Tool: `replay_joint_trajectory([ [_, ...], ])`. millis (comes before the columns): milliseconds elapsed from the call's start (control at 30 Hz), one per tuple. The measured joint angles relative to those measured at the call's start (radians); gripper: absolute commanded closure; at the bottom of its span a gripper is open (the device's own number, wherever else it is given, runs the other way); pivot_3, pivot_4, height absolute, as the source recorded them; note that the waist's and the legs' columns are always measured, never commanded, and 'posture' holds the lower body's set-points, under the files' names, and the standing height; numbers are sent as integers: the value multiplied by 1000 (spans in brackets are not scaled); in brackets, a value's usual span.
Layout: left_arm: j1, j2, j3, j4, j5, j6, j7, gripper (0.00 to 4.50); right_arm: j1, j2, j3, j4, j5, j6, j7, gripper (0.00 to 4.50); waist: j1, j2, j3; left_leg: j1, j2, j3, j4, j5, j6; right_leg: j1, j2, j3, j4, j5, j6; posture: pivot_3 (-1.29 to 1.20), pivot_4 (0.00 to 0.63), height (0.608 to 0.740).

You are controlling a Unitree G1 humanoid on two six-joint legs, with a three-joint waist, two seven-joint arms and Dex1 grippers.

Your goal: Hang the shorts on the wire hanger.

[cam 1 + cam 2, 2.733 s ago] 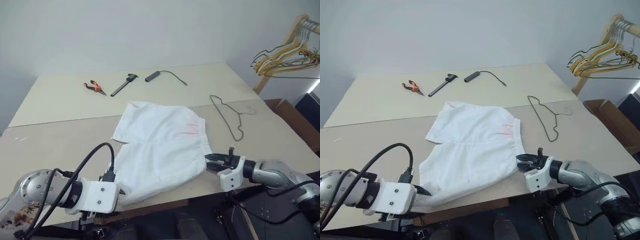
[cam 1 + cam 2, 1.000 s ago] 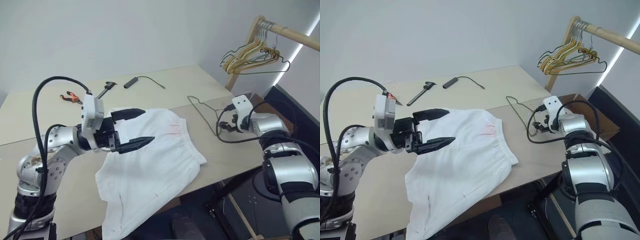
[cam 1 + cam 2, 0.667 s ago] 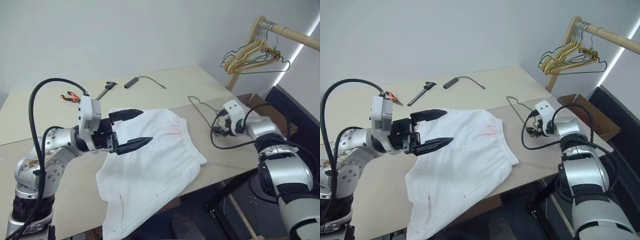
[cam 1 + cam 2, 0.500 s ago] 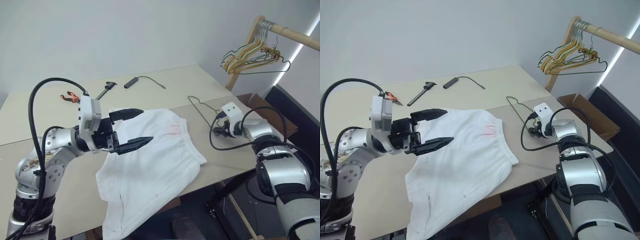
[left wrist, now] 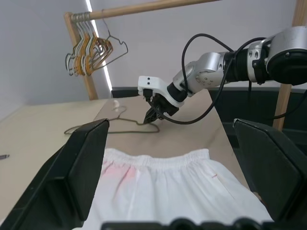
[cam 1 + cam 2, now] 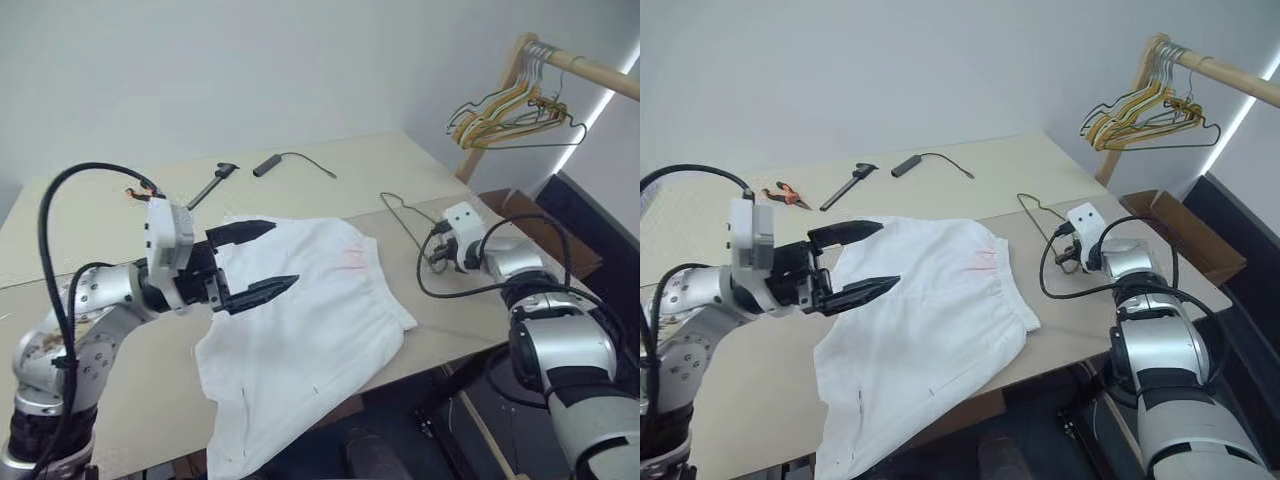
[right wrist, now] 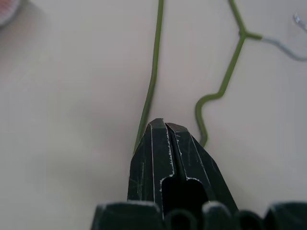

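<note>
The shorts point(image 6: 305, 330) lie spread on the table point(image 6: 100, 215), one leg over the near edge, under the left gripper point(image 6: 262, 260) with fingers spread wide. The right gripper point(image 7: 165, 132) is pressed together on the wire hanger point(image 7: 153, 72) beside them.

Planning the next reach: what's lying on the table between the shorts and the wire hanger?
Nothing: bare tabletop separates the shorts from the wire hanger, seen in both eye views.

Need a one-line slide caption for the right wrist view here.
Right gripper shut at the end of the olive wire hanger lying on the beige table.
</note>
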Motion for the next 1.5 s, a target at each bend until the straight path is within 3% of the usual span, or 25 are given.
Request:
replay_joint_trajectory([
  [167,31,14,23,-43,-32,20,39,0,0,5,0,9,-13,68,-37,4458,37,1,1,0,0,0,0,0,0,0,0,0,-1,0,0,-40,45,740],
  [333,51,24,28,-63,-50,41,69,0,0,7,5,-41,-12,176,21,4458,71,4,3,0,0,0,0,0,0,0,1,0,-1,0,0,-43,71,740],
  [600,48,50,27,-62,-74,45,69,0,64,-16,0,-190,-8,271,59,4458,92,7,6,0,0,1,-1,0,0,0,1,-1,-2,0,0,-67,69,740],
  [767,43,50,22,-58,-83,45,65,0,102,-35,-59,-302,17,358,-5,4458,101,11,10,0,0,1,-1,0,0,-1,1,0,-2,0,0,-73,87,740],
  [967,46,54,23,-62,-93,46,71,0,116,-68,-124,-430,37,450,-109,4458,103,11,48,0,0,1,-1,0,0,-1,2,0,-2,0,-1,-75,177,740],
  [1233,93,107,97,-60,-134,87,92,0,188,-123,-101,-642,36,614,-89,4458,116,3,125,-9,1,2,-1,0,1,-11,1,0,-2,0,-2,-91,274,740],
  [1333,91,107,89,-55,-132,88,93,0,189,-127,-107,-661,36,626,-106,4458,123,-6,145,-9,1,2,0,0,1,-10,1,0,-2,0,-3,-98,265,740],
  [1500,83,107,84,-55,-150,95,101,0,240,-174,-118,-767,51,724,-82,4458,147,-7,150,-18,1,1,0,0,1,-20,0,-3,-2,1,-3,-96,258,740],
])
